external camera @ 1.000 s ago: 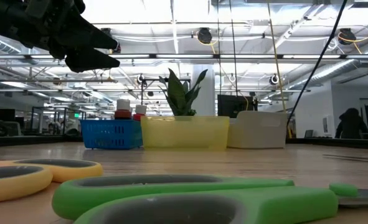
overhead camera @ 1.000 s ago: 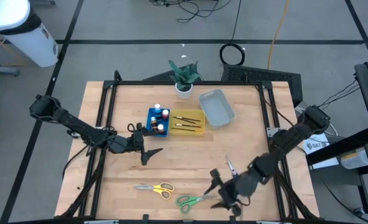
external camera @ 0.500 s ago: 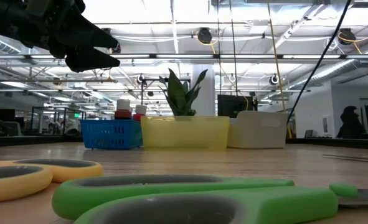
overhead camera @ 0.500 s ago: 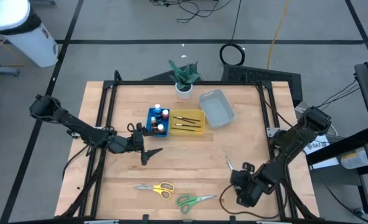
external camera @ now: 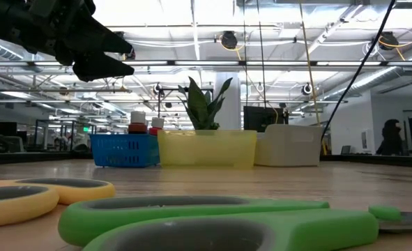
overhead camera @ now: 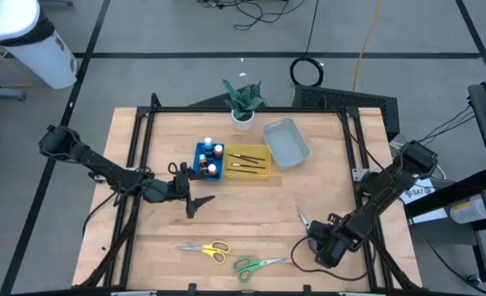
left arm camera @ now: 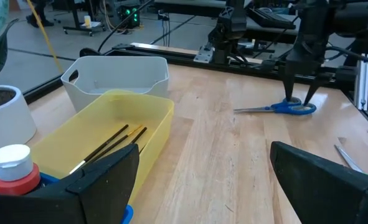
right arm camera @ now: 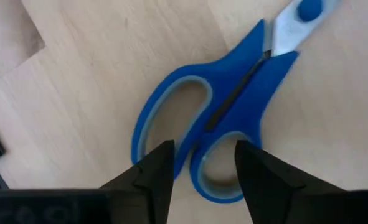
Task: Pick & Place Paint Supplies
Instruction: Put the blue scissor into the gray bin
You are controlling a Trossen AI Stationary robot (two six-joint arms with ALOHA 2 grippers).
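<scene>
Blue-handled scissors point(right arm camera: 227, 93) lie flat on the wood at the table's near right. My right gripper point(right arm camera: 199, 171) points down over their handle loops, open, with one finger over each loop. In the high view the gripper point(overhead camera: 318, 240) hides the handles and only the blades point(overhead camera: 302, 218) show. Yellow scissors point(overhead camera: 205, 248) and green scissors point(overhead camera: 255, 265) lie flat near the front edge. Paint bottles stand in the blue tray point(overhead camera: 198, 159) and brushes point(left arm camera: 109, 144) lie in the yellow tray point(overhead camera: 247, 173). My left gripper point(overhead camera: 197, 203) hangs open above the table, just in front of the blue tray. My right gripper comes at the blue scissors' handle end point(right arm camera: 199, 134) from above, its fingers point(right arm camera: 152, 168) set across the two loops where they meet. I cannot tell whether the fingertips touch the handles. The scissors lie flat on the table.
An empty grey tray point(overhead camera: 285, 141) and a small potted plant point(overhead camera: 243, 100) stand at the far side. A dark frame point(overhead camera: 226, 109) runs around the tabletop. Bare wood lies in the middle between the trays and the scissors.
My right gripper has left the spot beside the green scissors and gone toward the table's right edge and down onto the blue scissors. It has tipped from nearly level to pointing down and has rolled about its own axis.
</scene>
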